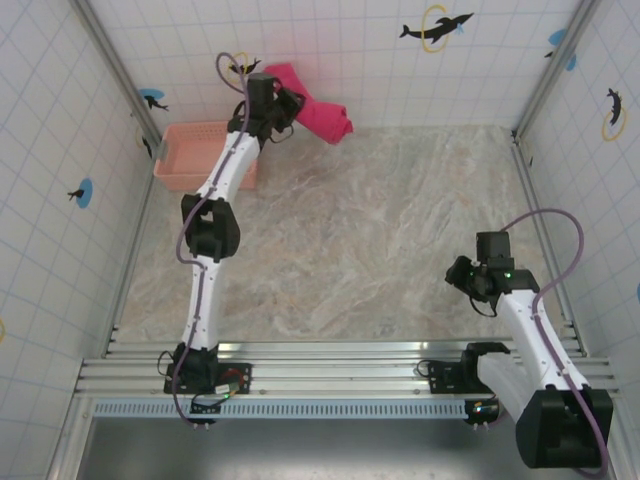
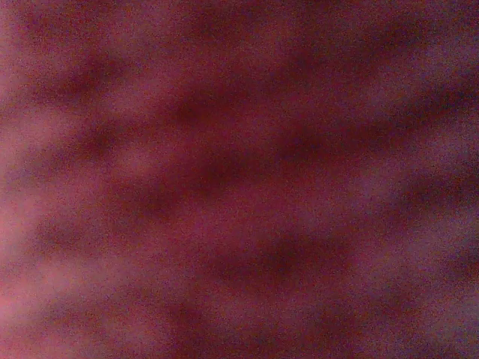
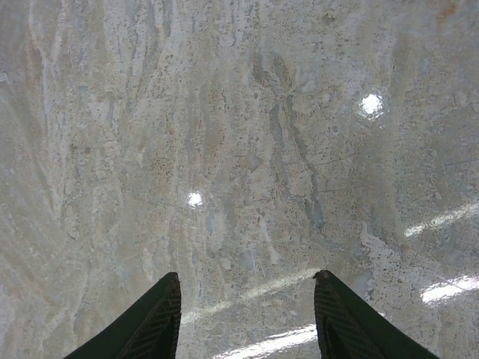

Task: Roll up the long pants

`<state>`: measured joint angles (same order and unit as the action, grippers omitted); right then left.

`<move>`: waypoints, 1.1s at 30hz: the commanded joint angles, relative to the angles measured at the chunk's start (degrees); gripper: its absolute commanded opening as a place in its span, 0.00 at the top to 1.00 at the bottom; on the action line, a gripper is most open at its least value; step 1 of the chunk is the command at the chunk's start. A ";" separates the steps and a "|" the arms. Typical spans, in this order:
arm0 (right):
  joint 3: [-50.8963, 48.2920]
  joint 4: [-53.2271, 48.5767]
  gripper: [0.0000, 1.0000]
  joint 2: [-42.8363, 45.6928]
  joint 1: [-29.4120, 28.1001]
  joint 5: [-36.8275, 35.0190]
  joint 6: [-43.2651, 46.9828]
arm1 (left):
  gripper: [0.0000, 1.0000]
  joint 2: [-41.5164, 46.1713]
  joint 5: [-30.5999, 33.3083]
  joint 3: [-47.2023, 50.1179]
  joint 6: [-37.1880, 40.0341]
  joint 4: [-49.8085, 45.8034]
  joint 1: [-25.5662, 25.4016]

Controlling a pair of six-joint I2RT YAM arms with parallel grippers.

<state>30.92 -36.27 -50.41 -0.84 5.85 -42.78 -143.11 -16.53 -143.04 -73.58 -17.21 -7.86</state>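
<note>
Long pants were bunched at the left gripper, held in its jaws, near the basket; right gripper hung spread.

Left arm stretched far forward; right tool spread, facing down.

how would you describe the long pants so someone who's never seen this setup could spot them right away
Look to the far edge of the marble table, where it meets the tiled back wall, left of centre. Just right of the pale pink lattice basket, at the left gripper, the long pants are held up in a bunch. They are soft, bright magenta-red cloth, far deeper in colour than the rigid basket.
</note>
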 commanded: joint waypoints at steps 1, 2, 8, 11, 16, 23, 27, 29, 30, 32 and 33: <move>-1.34 0.81 0.50 2.00 -0.26 -0.33 -2.30 | 1.00 5.00 0.93 -4.43 -3.26 10.86 4.44; -1.59 0.74 0.50 2.30 -0.38 -0.47 -2.52 | 1.00 5.77 1.71 -4.31 -2.42 10.51 5.56; -2.17 1.26 0.51 2.47 -1.67 -0.87 -3.58 | 1.00 12.41 2.89 3.54 -1.21 15.55 13.55; -2.16 1.51 0.51 2.44 -2.73 -1.58 -4.53 | 1.00 14.85 2.95 9.03 -0.79 17.24 17.37; -1.78 2.73 0.52 1.66 -4.29 -2.47 -6.30 | 1.00 18.09 3.47 17.83 4.32 17.68 20.33; 1.52 1.22 0.52 -0.06 -5.99 -4.24 -6.11 | 1.00 19.55 1.33 39.71 -0.82 28.82 21.27; 3.30 -0.28 0.52 -0.05 -6.35 -5.01 -5.47 | 1.00 20.08 2.92 50.54 -4.06 31.99 21.36; 4.26 -1.11 0.52 -0.05 -6.45 -5.41 -5.08 | 1.00 20.90 5.11 53.59 -3.67 29.73 21.30; 4.56 -1.36 0.52 -0.23 -6.50 -5.34 -4.94 | 1.00 21.07 5.71 53.62 -3.02 27.24 21.32; 5.32 -2.20 0.52 -0.64 -6.65 -5.41 -4.70 | 1.00 21.12 7.08 52.35 -1.79 20.34 21.41; 5.51 -2.24 0.51 -0.73 -6.89 -5.41 -4.59 | 1.00 21.02 7.38 51.52 -1.66 17.06 21.36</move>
<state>34.17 -36.71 -50.78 -7.14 1.89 -48.03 -124.88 -11.94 -89.67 -76.77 5.37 13.54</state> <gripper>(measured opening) 0.484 0.348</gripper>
